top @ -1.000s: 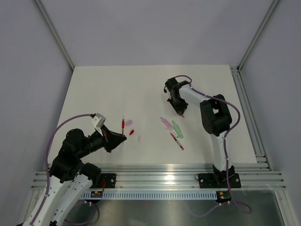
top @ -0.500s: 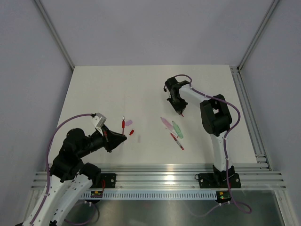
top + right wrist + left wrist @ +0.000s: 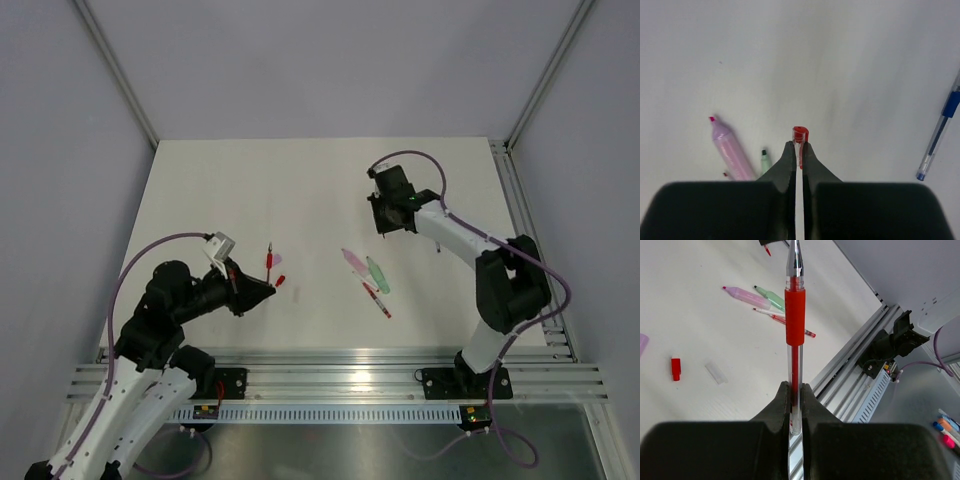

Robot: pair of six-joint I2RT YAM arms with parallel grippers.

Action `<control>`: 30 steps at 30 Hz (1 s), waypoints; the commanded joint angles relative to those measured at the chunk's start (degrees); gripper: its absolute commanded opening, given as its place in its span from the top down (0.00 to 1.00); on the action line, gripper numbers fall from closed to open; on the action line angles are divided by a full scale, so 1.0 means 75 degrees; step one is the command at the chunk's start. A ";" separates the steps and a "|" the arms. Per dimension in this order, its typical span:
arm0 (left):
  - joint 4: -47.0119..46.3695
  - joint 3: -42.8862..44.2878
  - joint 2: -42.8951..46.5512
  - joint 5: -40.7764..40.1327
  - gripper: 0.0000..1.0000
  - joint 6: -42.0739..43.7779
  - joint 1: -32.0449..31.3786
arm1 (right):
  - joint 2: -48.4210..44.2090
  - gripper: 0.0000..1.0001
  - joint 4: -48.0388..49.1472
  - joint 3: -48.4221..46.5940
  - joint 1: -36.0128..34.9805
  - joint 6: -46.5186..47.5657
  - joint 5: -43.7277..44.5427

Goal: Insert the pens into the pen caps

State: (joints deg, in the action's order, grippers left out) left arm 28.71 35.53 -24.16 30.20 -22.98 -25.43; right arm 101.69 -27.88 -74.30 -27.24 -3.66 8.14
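The left end effector (image 3: 795, 390) is shut tight on a red pen (image 3: 795, 310). It grips the pen near its back end. The rest of the pen, with its red grip, sticks out past the fingers, above the white surface (image 3: 230, 190).

The right end effector (image 3: 798, 150) is closed on a red-tipped cap (image 3: 800, 134). The cap's red end pokes out just past the fingertips.

Four pens lie close together near the middle of the surface: a fat pink pen (image 3: 730, 150), a pale green pen (image 3: 771, 298) just beside it, and a thin white pen and a thin red pen (image 3: 771, 314) next to those. A blue pen (image 3: 940, 127) lies by itself, well apart from them, on the right side.

Nearer the left arm, a small red cap (image 3: 675, 368) and a clear cap (image 3: 716, 372) lie on the surface, near each other but not touching.
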 commanded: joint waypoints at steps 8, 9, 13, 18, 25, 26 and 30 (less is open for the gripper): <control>-0.1215 -0.0038 -0.0821 0.1106 1.00 -0.0451 0.0016 | -0.3820 1.00 0.5623 0.3402 -0.1252 -0.3716 -0.1801; -0.1203 -0.0096 -0.0810 0.1130 1.00 -0.0451 0.0027 | -0.3855 1.00 0.5964 0.3542 -0.1683 -0.3928 -0.1708; -0.1097 -0.0400 -0.0599 0.1084 1.00 -0.0521 0.0027 | -0.3646 1.00 0.7837 0.3883 -0.2599 -0.4806 -0.1227; -0.1157 -0.0483 -0.0305 0.0931 1.00 -0.0487 -0.0008 | -0.3527 1.00 0.8790 0.3930 -0.3199 -0.5101 -0.0360; -0.1121 -0.0460 -0.0634 0.1107 1.00 -0.0451 -0.0008 | -0.3656 1.00 0.9026 0.3755 -0.3562 -0.5066 -0.0043; -0.1098 -0.0460 -0.0611 0.1072 1.00 -0.0451 0.0004 | -0.3656 1.00 0.9061 0.3755 -0.3632 -0.5078 -0.0089; -0.1086 -0.0460 -0.0517 0.0931 1.00 -0.0463 0.0004 | -0.3645 1.00 0.9003 0.3731 -0.3843 -0.5067 -0.0171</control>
State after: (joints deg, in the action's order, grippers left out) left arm 22.81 31.81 -28.53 36.64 -26.46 -25.45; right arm 75.40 36.49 -44.66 -54.50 -41.28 5.34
